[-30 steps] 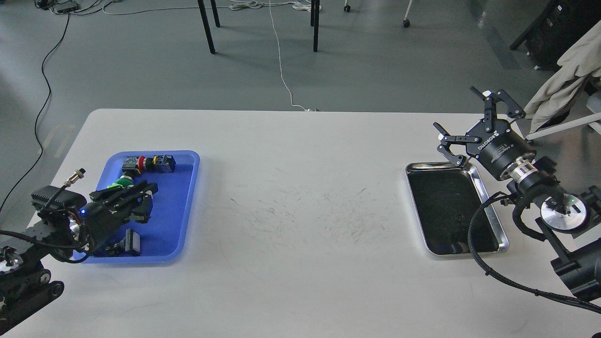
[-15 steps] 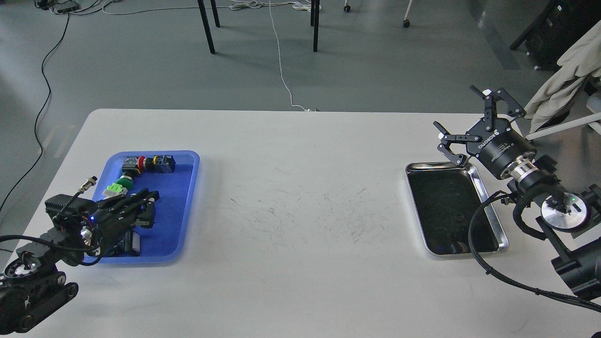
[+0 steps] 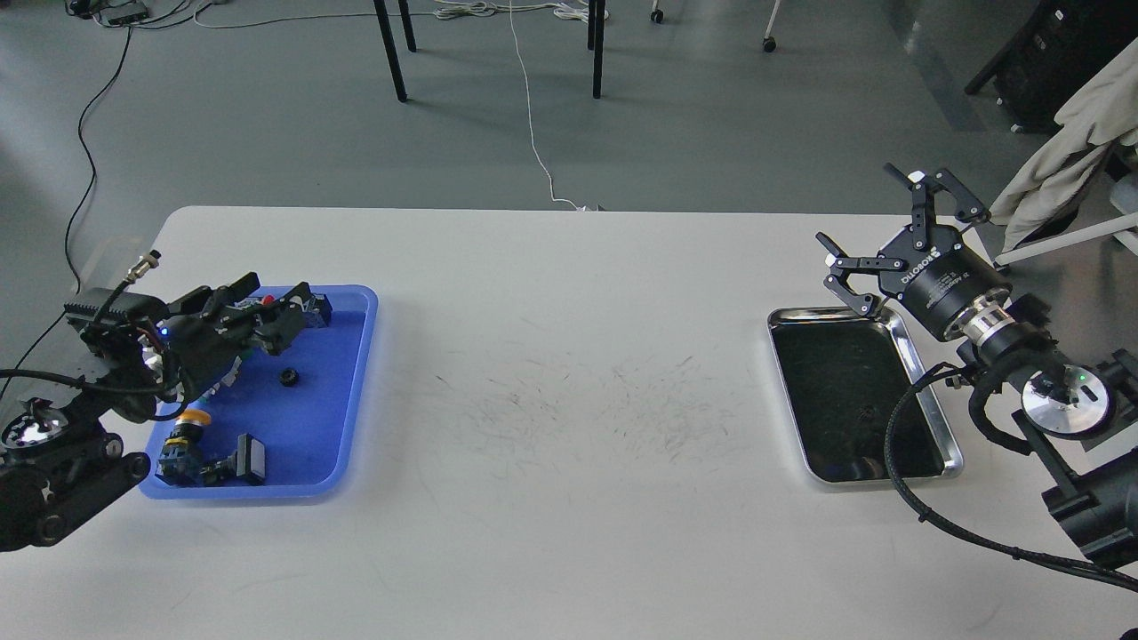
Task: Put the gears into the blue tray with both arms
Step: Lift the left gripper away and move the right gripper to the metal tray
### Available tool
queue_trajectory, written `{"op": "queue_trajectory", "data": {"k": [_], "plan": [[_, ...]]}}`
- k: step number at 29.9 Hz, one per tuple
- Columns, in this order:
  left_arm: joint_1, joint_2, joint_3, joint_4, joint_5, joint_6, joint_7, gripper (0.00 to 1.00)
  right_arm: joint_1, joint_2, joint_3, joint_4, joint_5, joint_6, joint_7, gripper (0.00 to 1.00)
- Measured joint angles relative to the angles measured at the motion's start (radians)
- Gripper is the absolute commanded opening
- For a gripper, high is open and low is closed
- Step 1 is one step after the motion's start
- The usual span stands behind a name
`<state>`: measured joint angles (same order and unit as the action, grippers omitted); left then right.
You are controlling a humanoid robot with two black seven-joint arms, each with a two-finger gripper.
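A small black gear [image 3: 288, 377] lies on the floor of the blue tray [image 3: 324, 418] at the table's left. My left gripper [image 3: 267, 307] hovers over the tray's far end, just beyond the gear, with its fingers apart and nothing between them. At the far right my right gripper [image 3: 876, 233] is held above the table by the far corner of the steel tray [image 3: 953, 449], fingers spread wide and empty. A tiny dark speck [image 3: 867, 412] on the steel tray's bottom is too small to identify.
The blue tray also holds push-button switches: a yellow-capped one [image 3: 182, 436], a black one [image 3: 246, 459] and a red-capped one [image 3: 267, 301] partly behind my left gripper. Scuff marks cover the white table's middle [image 3: 569, 391]. Chair legs and cables are on the floor beyond.
My left gripper lifted and swung toward the tray's far end, opening. A gear now lies on the tray floor and the yellow-capped switch is uncovered. The right arm barely moved.
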<state>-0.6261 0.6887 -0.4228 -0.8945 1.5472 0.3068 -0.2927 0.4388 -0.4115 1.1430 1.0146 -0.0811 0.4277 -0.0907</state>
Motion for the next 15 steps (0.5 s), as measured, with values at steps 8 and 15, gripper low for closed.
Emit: {"op": "queue_trajectory", "data": {"k": [8, 15], "plan": [[-0.192, -0.059, -0.010, 0.069, -0.693, -0.177, 0.024, 0.98, 0.008, -0.005, -0.012, 0.030, 0.001, -0.001, -0.006, 0.96], [-0.205, -0.057, -0.010, 0.077, -1.159, -0.409, 0.032, 0.98, 0.067, -0.012, -0.066, 0.033, -0.020, -0.003, -0.006, 0.96]]}}
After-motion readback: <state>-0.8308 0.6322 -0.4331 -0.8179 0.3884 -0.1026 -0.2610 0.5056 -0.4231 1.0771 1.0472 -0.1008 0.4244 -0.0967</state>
